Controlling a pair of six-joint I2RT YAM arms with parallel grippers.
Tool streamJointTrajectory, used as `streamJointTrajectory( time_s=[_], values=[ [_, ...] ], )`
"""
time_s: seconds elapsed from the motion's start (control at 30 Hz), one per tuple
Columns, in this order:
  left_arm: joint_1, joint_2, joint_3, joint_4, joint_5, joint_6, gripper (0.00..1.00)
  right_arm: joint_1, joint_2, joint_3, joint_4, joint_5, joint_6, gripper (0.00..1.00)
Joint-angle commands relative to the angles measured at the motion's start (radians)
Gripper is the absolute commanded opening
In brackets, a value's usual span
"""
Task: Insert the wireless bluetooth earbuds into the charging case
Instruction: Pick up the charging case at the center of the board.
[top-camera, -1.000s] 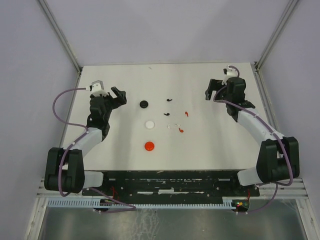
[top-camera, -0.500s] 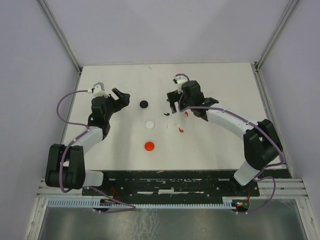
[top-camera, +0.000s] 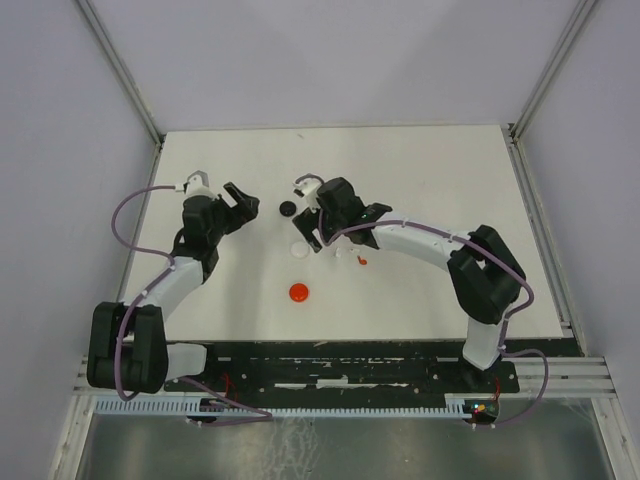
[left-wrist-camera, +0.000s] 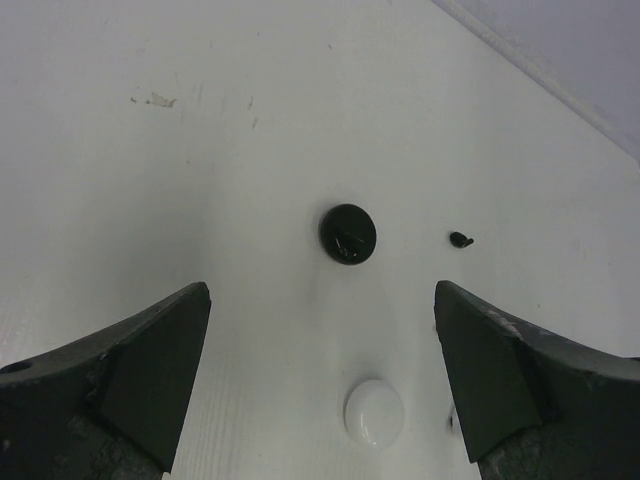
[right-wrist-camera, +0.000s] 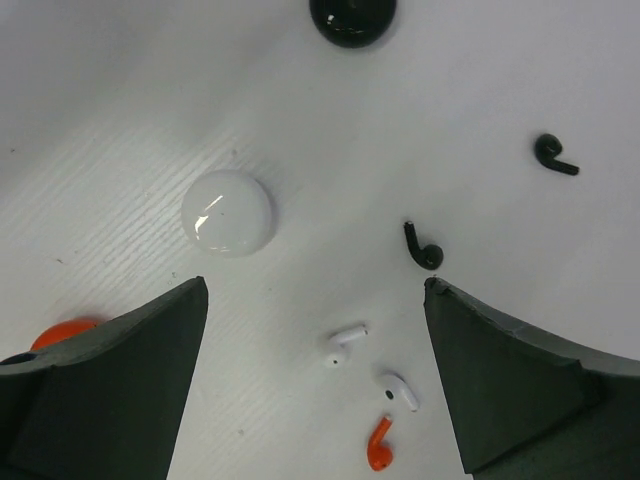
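Three round cases lie mid-table: black, white and red. In the right wrist view the white case is at upper left. Two white earbuds and one red earbud lie between the fingers, and two black earbuds lie farther right. My right gripper is open and empty above the white case and the earbuds. My left gripper is open and empty, left of the black case.
The left wrist view also shows the white case and one black earbud. The red case peeks past my right gripper's left finger. The enclosure walls stand along the table's left, right and far edges.
My right arm has swung from the far right of the table to the middle, over the white case and earbuds. My left gripper has shifted slightly. The cases and earbuds have not moved.
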Motion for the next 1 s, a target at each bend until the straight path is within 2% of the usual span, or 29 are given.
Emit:
streamJointTrajectory(
  time_s=[0.0,0.23,0.6,0.97],
  values=[
    [-0.015,-0.047,0.011,-0.053,-0.053,-0.02,0.99,0.053,0.081,0.111,-0.009,-0.006,-0.065,0.97],
    [-0.039,-0.075,-0.002,-0.073,-0.04,-0.018,0.99,0.098,0.171,0.161,-0.021,-0.02,-0.118,0.93],
    [-0.051,-0.085,-0.017,-0.063,-0.034,-0.011,0.98,0.1,0.233,0.169,-0.014,-0.104,-0.159,0.83],
    [-0.053,-0.088,-0.031,-0.055,-0.033,-0.011,0.97,0.098,0.28,0.184,0.014,-0.117,-0.158,0.75]
  ],
)
